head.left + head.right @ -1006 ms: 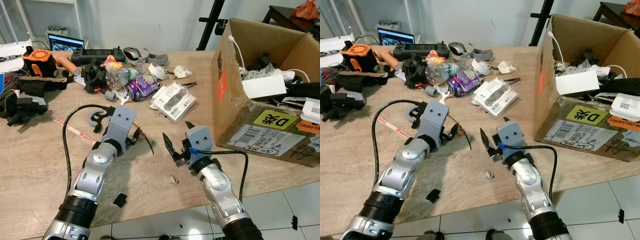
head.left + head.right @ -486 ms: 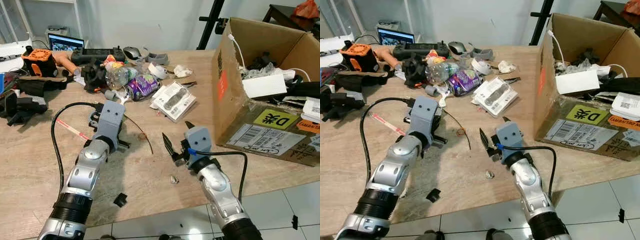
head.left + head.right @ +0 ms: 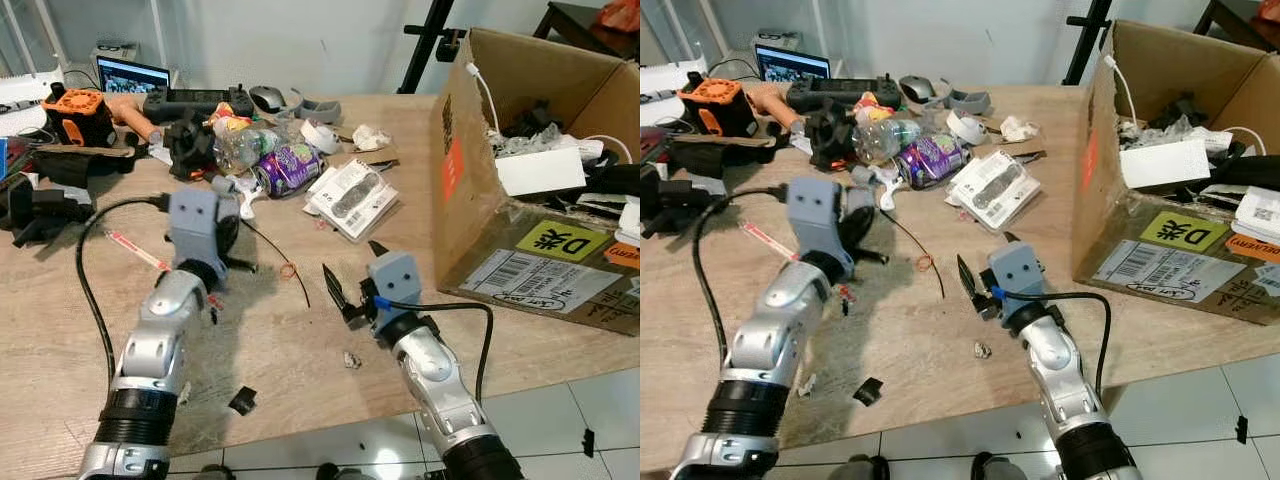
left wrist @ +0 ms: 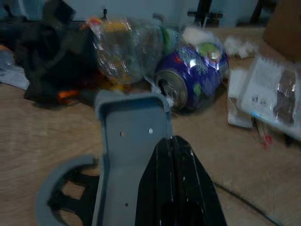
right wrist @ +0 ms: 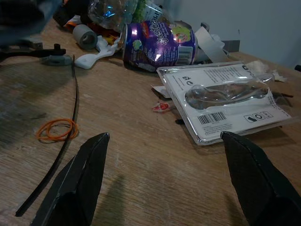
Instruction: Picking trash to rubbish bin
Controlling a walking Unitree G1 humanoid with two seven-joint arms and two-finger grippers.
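Carefully lift the grey bracket [image 4: 127, 141] clamped in the left gripper [image 4: 171, 146], near the purple can [image 4: 193, 77]; right gripper [image 5: 164, 181] spread apart.

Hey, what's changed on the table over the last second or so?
The left gripper swung toward the robot's left and now has its fingers shut on the grey plastic bracket. The right gripper stayed open above the wooden table; the purple crushed can and cardboard box stayed put.
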